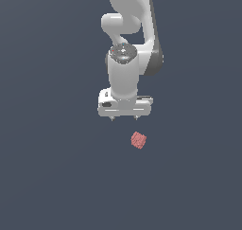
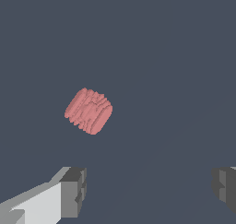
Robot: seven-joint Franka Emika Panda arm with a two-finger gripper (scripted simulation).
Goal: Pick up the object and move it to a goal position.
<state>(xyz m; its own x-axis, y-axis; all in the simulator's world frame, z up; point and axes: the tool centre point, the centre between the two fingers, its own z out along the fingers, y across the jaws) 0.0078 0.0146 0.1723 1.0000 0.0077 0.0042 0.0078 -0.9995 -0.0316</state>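
I am working on the approach to the pinkish-red ridged lump point(image 1: 138, 140), and nothing is grasped yet. The lump lies alone on the dark grey floor point(image 1: 47, 177). In the exterior view it is just beyond the gripper point(image 1: 124, 117), a little to the exterior view's right of the middle of the gripper, and not touching it.

The gripper is spread wide and holds nothing. In the wrist view I see the two dark fingertips point(image 2: 73, 191) far apart from each other, and the lump point(image 2: 88, 111) is in front of them, not between them. It is closer to the line of one fingertip than to the other, so I judge that the gripper is not yet centred on it.

To do this step well, I would first bring the gripper over the lump until it sits in the middle between the two fingertips, and only then go down. The lump looks turned at an angle to the fingers, so I would rotate the wrist a little to meet two flat sides. The surface is bumpy, so a corner grip could slip. I cannot see a goal marker in either view.
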